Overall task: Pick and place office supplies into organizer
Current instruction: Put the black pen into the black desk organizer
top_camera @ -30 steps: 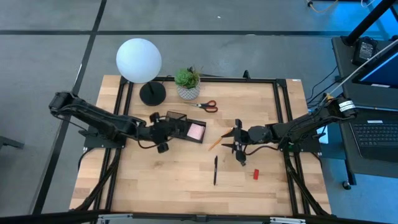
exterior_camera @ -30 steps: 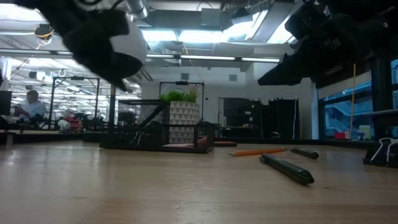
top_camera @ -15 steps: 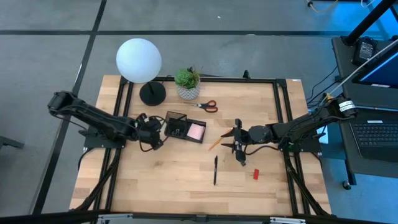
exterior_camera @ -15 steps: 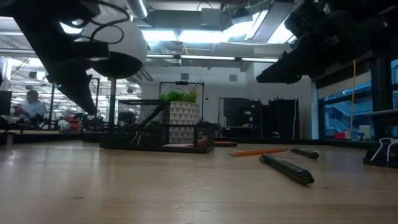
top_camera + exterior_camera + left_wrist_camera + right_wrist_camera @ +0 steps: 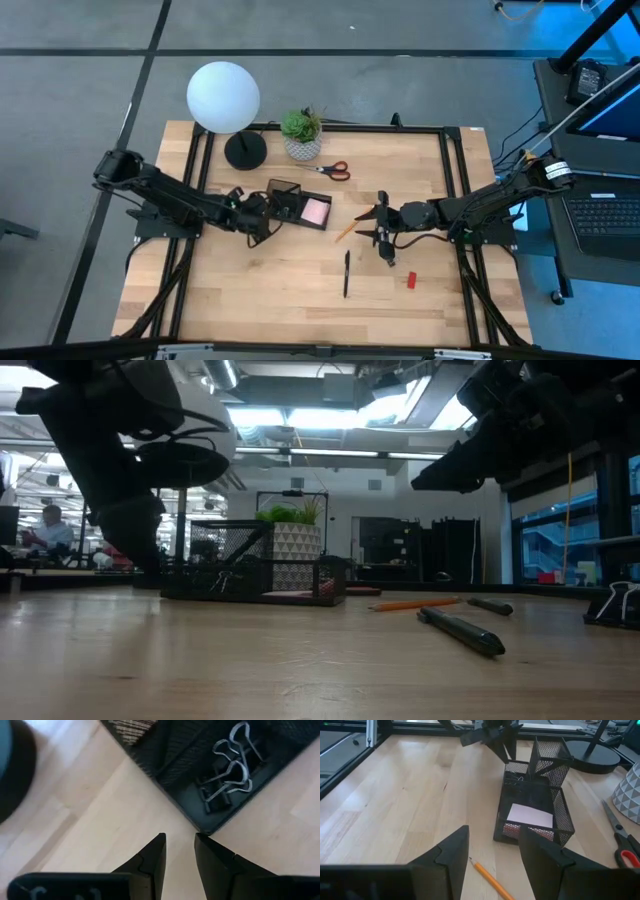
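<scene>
The black wire-mesh organizer sits mid-desk, a pink square sticky-note pad in one compartment and black binder clips with wire handles in another. The orange pencil, thin, stiff and light, likely rolls; pinch it mid-shaft. The right gripper hovers nearby, fingers spread, empty. The left gripper, parted narrowly and empty, sits just beside the organizer's corner.

Clips and sticky-note pad lie in the organizer
</scene>
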`<action>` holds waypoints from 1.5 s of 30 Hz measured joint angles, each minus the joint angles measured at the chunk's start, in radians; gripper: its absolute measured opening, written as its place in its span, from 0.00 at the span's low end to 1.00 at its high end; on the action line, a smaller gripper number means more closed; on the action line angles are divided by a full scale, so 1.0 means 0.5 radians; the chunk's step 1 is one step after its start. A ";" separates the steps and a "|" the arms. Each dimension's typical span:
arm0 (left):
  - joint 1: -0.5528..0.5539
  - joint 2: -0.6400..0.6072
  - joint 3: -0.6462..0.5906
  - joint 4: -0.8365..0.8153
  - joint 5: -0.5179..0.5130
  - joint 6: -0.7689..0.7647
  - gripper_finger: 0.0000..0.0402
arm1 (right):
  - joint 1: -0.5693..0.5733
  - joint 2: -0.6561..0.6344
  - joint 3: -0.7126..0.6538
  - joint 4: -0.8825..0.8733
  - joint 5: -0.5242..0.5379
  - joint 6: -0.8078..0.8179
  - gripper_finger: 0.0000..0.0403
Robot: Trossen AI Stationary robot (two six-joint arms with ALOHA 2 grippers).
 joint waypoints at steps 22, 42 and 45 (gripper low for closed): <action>-0.165 -0.001 0.000 0.338 0.471 0.299 0.24 | -0.002 0.000 0.000 -0.167 -0.002 -0.116 0.43; -0.261 -0.001 0.000 0.516 0.493 0.401 0.24 | -0.045 0.004 0.743 -1.496 -0.304 -0.347 0.43; -0.261 -0.001 0.000 0.517 0.475 0.441 0.24 | 0.005 0.034 0.784 -1.500 -0.337 -0.439 0.43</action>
